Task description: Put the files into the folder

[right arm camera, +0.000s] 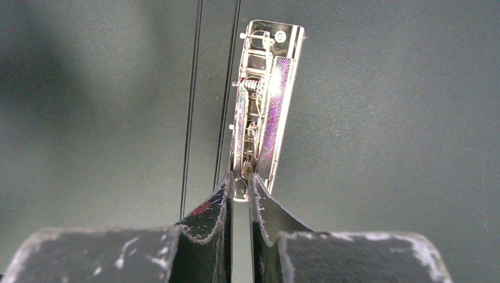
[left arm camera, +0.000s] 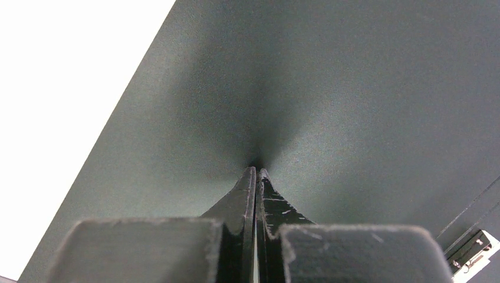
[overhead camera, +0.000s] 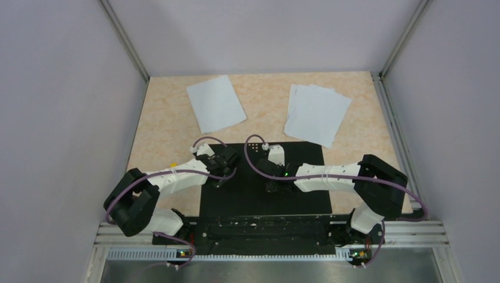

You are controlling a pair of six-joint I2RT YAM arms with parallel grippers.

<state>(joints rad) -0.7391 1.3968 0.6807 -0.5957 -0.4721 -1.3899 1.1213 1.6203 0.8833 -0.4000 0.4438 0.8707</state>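
pinching the clip (right arm camera: 259, 100) in my right gripper (right arm camera: 240, 183), left gripper (left arm camera: 256, 171) pressed together on the folder (left arm camera: 365, 88); i'd lift slowly.

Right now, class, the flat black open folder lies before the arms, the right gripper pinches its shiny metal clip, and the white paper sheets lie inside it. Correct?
Not quite. The white paper sheets are not inside: the top view shows them on the beige table beyond the flat black open folder. The right gripper does pinch the shiny metal clip.
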